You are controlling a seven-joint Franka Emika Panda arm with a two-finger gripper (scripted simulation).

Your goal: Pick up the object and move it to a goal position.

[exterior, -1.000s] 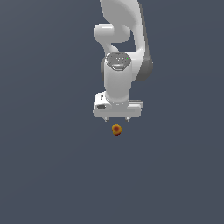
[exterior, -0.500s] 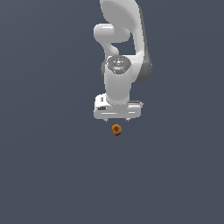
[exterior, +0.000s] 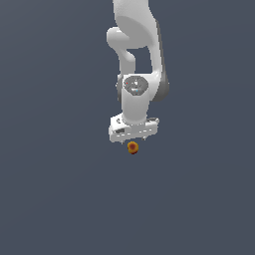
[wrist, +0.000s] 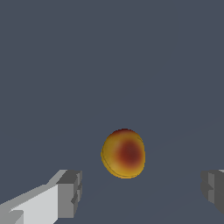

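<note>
Exterior view: the white arm [exterior: 135, 60] comes down from the upper edge, where its upper part is cut off, and ends in a broad white gripper [exterior: 132, 142] pointing down at the dark grey surface [exterior: 60, 189]. The small orange-yellow ball [exterior: 132, 148] with a dark red blotch sits just below the gripper's body, near the middle of its width. From this angle the fingers are mostly lost against the gripper body, and only small dark nubs show at its lower edge, so whether they touch the ball cannot be told from here.

Wrist view: the ball [wrist: 124, 153] lies on the surface [wrist: 109, 57], its red blotch facing the camera. The two grey finger pads [wrist: 70, 193] stand spread wide, one on either side of the ball, each well clear of it. The second pad is cut off by the picture's edge, and both fingers run out of the frame at their bases. Nothing is pinched between them.
</note>
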